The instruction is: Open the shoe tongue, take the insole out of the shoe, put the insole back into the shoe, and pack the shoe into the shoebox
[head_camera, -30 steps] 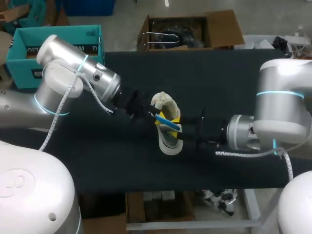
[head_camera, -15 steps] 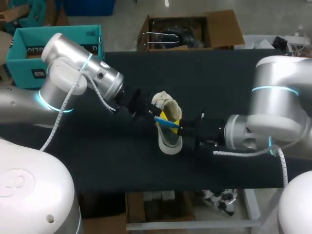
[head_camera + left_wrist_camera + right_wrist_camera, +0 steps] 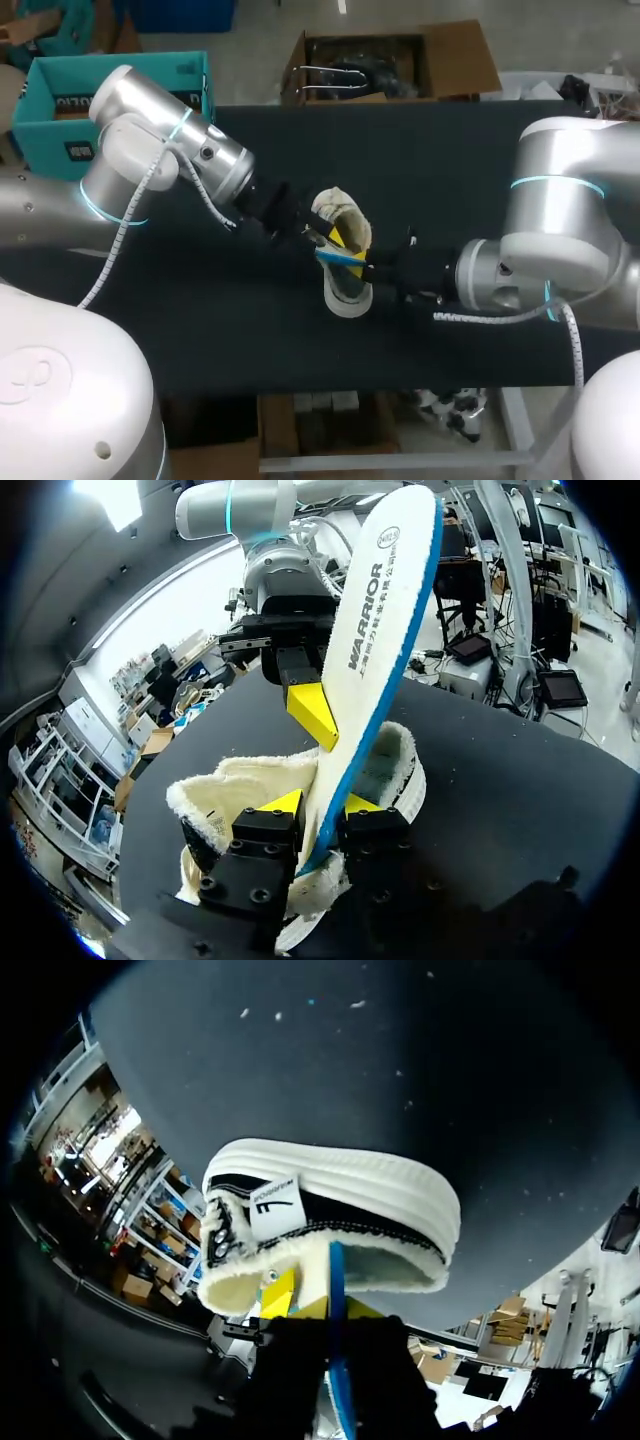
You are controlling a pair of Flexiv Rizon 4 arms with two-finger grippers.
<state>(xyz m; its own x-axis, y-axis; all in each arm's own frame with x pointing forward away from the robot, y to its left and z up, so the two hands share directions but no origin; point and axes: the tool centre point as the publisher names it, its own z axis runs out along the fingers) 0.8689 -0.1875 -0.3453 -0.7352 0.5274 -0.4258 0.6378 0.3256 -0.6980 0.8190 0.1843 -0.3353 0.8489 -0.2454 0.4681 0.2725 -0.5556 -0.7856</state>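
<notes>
Centrally on the dark desk (image 3: 450, 170) the shoe (image 3: 347, 293) is seen, a low black one with a thick white sole and a pale fleecy lining, resting on its sole between the two arms. The insole (image 3: 340, 257), white with a blue edge, is held on edge over the shoe's opening and is not laid flat inside. It is gripped by the right gripper alone. The left gripper (image 3: 312, 237) is brought in from the left side, and in the left wrist view its fingers (image 3: 283, 802) are seen slightly open around the lower end of the insole (image 3: 385, 610), one yellow tip at each face, just above the lining of the shoe (image 3: 235, 785). The rest of the insole is seen rising away from that gripper (image 3: 322, 805). Further along it the right gripper (image 3: 325, 715) is met, with one yellow tip pressed against the printed white face and the other hidden behind the insole. In the right wrist view the blue edge of the insole (image 3: 335, 1270) is seen running between the closed-in tips of the right gripper (image 3: 315, 1302), with the shoe (image 3: 330, 1185) lying just ahead, its opening turned toward the fingers. A teal shoebox (image 3: 40, 130) is seen standing open beyond the desk's far left corner, well apart from the shoe
</notes>
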